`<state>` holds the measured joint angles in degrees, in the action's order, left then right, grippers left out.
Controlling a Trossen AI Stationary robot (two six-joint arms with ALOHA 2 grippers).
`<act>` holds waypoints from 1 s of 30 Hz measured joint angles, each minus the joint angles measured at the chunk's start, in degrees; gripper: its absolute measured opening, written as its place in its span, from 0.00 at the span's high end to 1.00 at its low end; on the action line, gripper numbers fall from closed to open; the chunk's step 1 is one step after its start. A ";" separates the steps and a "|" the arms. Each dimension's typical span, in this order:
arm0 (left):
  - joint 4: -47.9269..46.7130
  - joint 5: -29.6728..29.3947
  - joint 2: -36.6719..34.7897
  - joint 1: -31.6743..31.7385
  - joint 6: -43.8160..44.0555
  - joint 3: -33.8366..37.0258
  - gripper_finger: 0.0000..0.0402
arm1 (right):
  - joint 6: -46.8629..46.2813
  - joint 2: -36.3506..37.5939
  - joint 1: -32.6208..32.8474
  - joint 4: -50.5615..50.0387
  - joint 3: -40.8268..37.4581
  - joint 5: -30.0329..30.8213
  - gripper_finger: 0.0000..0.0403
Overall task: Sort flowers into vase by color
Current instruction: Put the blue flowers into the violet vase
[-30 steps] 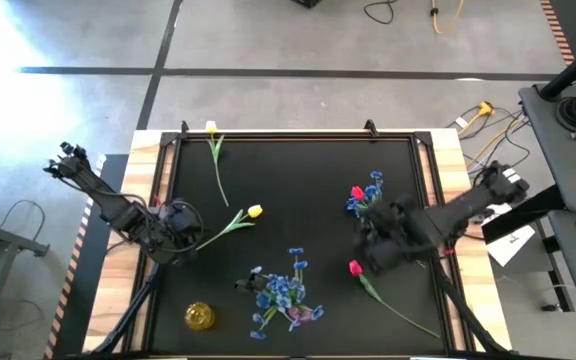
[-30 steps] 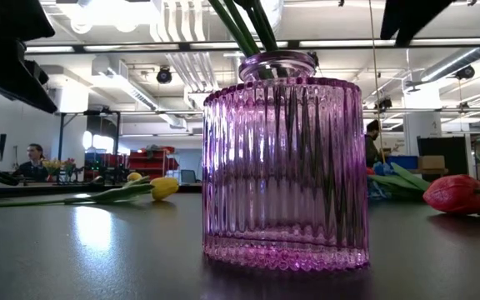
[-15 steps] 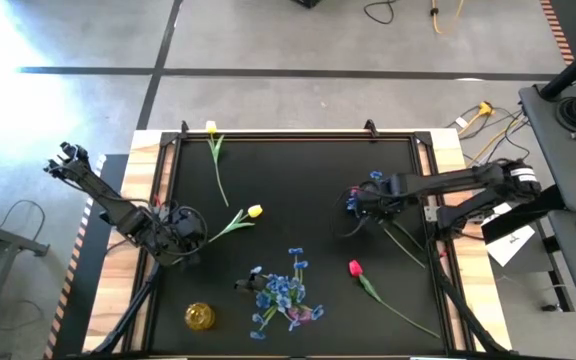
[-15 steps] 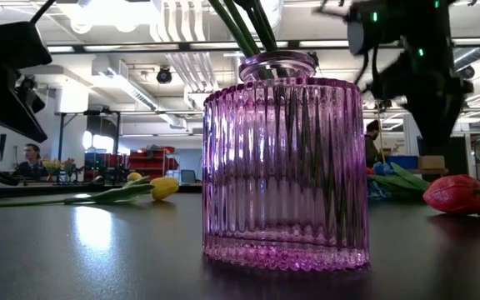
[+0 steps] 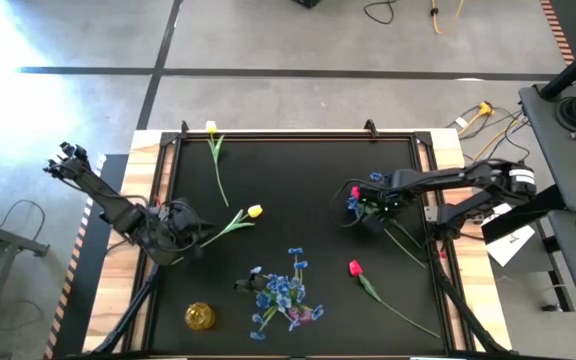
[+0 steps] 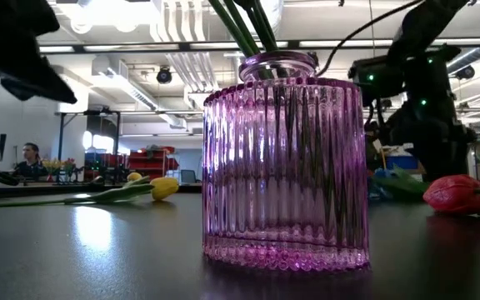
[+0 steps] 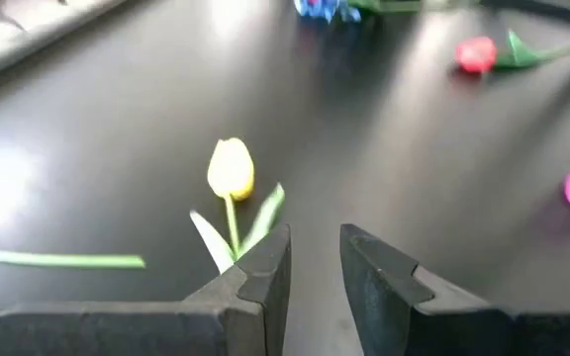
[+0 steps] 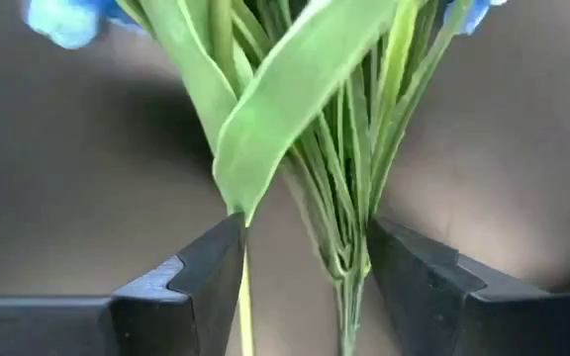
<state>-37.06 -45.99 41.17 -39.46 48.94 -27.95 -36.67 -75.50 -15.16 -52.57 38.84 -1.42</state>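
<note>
My right gripper (image 5: 368, 214) is open and low over a bundle of a blue spray (image 5: 373, 181) and a red tulip (image 5: 356, 192) lying at the right of the table. In the right wrist view its fingers stand on either side of the green stems (image 8: 339, 232). My left gripper (image 5: 188, 236) is open and empty above the stem of a yellow tulip (image 7: 231, 168) that lies flat at the left. A purple ribbed vase (image 6: 286, 167) near the front holds blue sprays (image 5: 283, 292).
A second yellow tulip (image 5: 211, 128) lies at the far left edge. Another red tulip (image 5: 354, 267) lies at the front right, its stem running toward the near right corner. A small yellow vase (image 5: 200, 316) stands at the front left. The table's middle is bare.
My right gripper has stretched out toward the table's far edge and come down over the blue-and-red bundle, so that its open fingers now straddle the stems. The flowers have kept their places.
</note>
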 joint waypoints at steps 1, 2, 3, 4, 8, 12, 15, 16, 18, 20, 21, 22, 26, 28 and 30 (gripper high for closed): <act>-0.10 -1.22 0.00 0.00 -0.53 -0.42 0.81 | 0.11 -0.50 -0.37 0.23 -0.41 0.79 0.50; -0.26 -2.24 0.00 0.02 -1.20 -0.80 0.81 | 0.12 -1.00 -0.61 0.36 -0.80 1.49 0.50; -0.50 -2.96 0.00 0.11 -1.97 -1.17 0.81 | 0.10 -1.41 -0.72 0.56 -1.09 1.79 0.51; -0.57 -3.28 0.00 0.28 -2.94 -1.57 0.81 | 0.25 -1.58 -0.70 1.05 -1.29 2.10 0.53; -1.43 -3.77 0.00 1.47 -7.43 -3.54 0.81 | 0.29 -1.88 -0.60 2.10 -1.49 1.85 0.64; -3.29 -3.77 -0.03 2.87 -9.99 -5.50 0.81 | 0.28 -1.43 -0.59 2.08 -0.44 3.23 0.82; -5.14 -3.77 -0.09 3.54 -10.91 -6.83 0.81 | 0.26 -0.63 -0.62 1.66 1.33 3.91 0.94; -5.75 -3.77 -0.09 3.68 -10.94 -7.31 0.81 | 0.22 -0.47 -0.46 0.97 2.18 4.26 0.95; -7.52 -3.77 -0.11 3.78 -10.96 -8.10 0.81 | -0.13 -0.39 0.91 -2.18 4.72 8.28 0.96; -8.77 -3.74 -0.11 3.78 -10.96 -8.77 0.81 | -0.05 -0.35 3.19 -5.93 8.10 14.91 0.96; -9.25 -3.75 -0.12 3.78 -10.96 -8.97 0.81 | 0.09 -0.46 4.67 -8.03 9.93 18.87 0.96; -9.72 -3.74 -0.13 3.78 -10.96 -9.13 0.81 | 0.26 -0.64 6.35 -9.92 11.67 22.66 0.96; -10.55 -3.70 -0.11 3.78 -10.85 -9.31 0.81 | 0.20 -1.36 13.97 -15.07 17.78 39.00 0.96; -10.54 -3.57 -0.11 3.78 -10.75 -9.54 0.81 | 0.22 -2.02 17.83 -17.76 20.17 47.32 0.96; -10.51 -3.55 -0.11 3.78 -10.52 -9.97 0.81 | 0.46 -3.53 21.44 -20.96 22.26 54.68 0.97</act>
<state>-47.58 -49.54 41.06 -35.68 38.41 -37.92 -36.21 -79.03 6.28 -73.53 61.10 53.25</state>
